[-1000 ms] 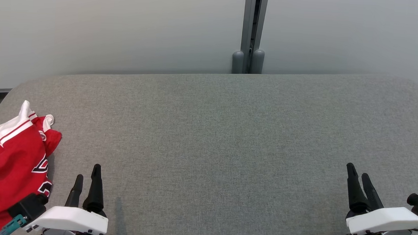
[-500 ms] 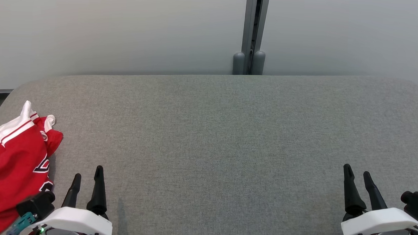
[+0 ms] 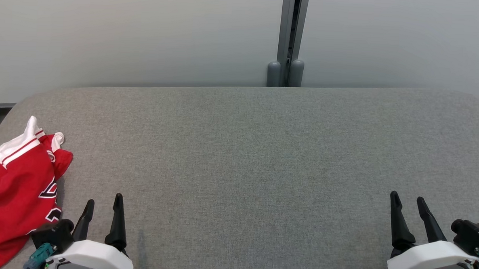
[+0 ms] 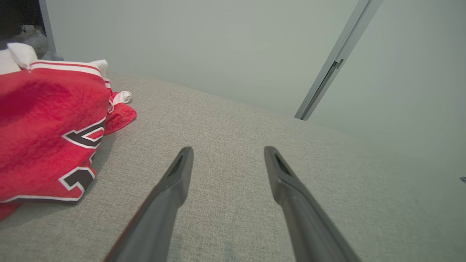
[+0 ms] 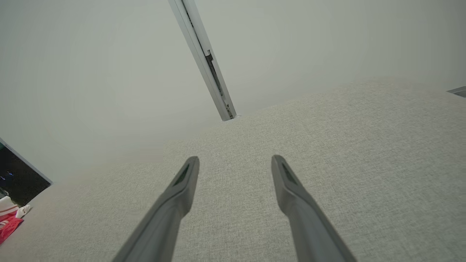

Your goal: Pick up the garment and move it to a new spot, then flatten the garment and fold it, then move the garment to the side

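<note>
Now, with your left gripper point(image 3: 104, 199) and right gripper point(image 3: 407, 197) both spread and empty, swing the left onto the garment point(image 3: 14, 189) heaped at the left edge of the grey surface point(image 3: 263, 151) and pinch a raised fold.

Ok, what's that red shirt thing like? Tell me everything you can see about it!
The red shirt is a soft-looking jersey with white trim striped in red and dark lettering edged in white. It lies crumpled in a heap, not folded, at the left end of the grey fabric surface, partly cut off by the head view's edge. Nothing grips it: the open left hand sits beside it, fingers clear of the cloth.
</note>
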You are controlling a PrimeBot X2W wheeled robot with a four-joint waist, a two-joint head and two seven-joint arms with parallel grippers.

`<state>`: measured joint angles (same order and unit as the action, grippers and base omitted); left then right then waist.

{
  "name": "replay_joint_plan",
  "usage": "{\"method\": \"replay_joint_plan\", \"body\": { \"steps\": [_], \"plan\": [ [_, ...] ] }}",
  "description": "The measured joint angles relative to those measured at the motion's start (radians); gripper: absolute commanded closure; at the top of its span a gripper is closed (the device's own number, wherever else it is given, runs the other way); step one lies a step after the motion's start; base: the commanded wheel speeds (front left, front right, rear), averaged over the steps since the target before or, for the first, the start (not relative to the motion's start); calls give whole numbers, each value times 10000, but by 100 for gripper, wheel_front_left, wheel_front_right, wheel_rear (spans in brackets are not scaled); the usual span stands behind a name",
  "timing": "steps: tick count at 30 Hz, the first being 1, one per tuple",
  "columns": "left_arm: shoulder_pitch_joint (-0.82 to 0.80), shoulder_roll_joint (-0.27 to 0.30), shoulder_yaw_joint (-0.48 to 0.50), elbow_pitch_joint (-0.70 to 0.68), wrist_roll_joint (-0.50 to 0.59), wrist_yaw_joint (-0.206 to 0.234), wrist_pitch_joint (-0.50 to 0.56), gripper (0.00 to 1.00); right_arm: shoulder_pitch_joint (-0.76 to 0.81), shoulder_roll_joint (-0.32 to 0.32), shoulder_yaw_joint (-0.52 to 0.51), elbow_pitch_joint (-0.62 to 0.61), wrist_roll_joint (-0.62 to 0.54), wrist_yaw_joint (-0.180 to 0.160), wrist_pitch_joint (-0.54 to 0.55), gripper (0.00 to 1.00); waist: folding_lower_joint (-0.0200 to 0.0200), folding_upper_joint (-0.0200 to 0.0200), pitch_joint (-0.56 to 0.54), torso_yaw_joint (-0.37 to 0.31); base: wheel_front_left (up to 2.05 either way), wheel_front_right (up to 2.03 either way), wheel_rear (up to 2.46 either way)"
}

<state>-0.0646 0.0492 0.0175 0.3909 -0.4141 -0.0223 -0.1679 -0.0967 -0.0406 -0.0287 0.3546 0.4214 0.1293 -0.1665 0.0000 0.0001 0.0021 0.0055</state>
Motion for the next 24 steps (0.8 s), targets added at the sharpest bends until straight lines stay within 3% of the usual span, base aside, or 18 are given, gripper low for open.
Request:
{"method": "replay_joint_plan", "body": {
  "steps": [24],
  "plan": [
    [0,38,-201,104,2048,249,-518,0,-7,-25,-54,-48,-2265,2,-514,0,0,0,-16,13,0,0,0]
  ]
}}
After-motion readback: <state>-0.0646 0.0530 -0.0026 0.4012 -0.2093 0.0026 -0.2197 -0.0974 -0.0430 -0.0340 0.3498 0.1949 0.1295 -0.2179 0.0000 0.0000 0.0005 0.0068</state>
